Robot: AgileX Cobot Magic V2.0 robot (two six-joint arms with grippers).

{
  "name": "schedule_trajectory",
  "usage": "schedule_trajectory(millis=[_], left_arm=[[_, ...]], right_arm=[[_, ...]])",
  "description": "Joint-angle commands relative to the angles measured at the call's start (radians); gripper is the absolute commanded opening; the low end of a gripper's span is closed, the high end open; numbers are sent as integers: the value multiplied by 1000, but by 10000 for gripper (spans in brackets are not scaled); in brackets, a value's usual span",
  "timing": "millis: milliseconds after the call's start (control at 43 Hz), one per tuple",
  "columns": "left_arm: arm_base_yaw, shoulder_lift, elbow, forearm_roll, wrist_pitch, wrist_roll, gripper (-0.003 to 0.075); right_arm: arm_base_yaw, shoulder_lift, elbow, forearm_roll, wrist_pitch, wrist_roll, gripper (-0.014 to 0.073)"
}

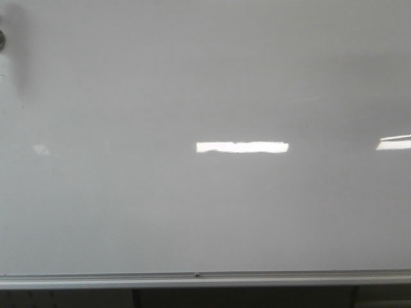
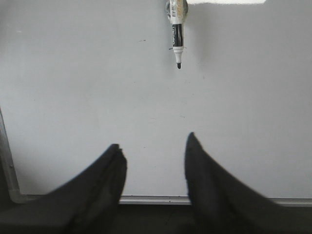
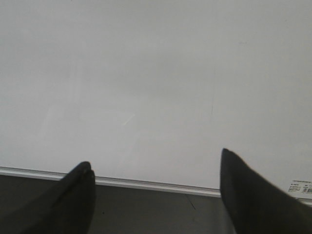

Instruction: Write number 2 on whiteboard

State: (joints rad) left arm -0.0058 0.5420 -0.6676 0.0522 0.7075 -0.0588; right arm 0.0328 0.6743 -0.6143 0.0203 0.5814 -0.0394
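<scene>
- Far left of the front view, a dark rounded blob [image 1: 2, 38] sits at the edge of the whiteboard [image 1: 205, 205]; too clipped to name from here.
- Left claw [image 2: 153, 146] gapes wide, nothing between its fingers, facing the board, with the silver rail [image 2: 156, 199] below.
- Ahead of it, well apart, a marker [image 2: 178, 41] hangs on the board, black tip pointing down, uncapped by the look of it.
- Best play, I'd say: drive that left claw straight at the marker barrel, grip mid-body and square so the tip doesn't wobble once it's pressed.
- Centre of the board: only a bright reflection [image 1: 242, 147]. No number 2 anywhere yet; board's blank.
- Right claw [image 3: 156, 165] also spread wide and empty, hovering near the bottom rail.
</scene>
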Motion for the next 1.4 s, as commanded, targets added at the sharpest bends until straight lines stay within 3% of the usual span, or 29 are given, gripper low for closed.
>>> schedule_trajectory(millis=[0,70,605,1373], left_arm=[[-3,11,-25,-5,-85,-1,517],[-3,11,-25,-5,-85,-1,560],[-3,65,-47,-5,-138,-1,543],[-3,609,-256,-18,-304,1,543]], right_arm=[[-3,5,-30,-8,-67,-6,600],[-3,5,-30,-8,-65,-6,600],[-3,5,-30,-7,-79,-6,600],[-3,5,-30,-7,-85,-6,600]])
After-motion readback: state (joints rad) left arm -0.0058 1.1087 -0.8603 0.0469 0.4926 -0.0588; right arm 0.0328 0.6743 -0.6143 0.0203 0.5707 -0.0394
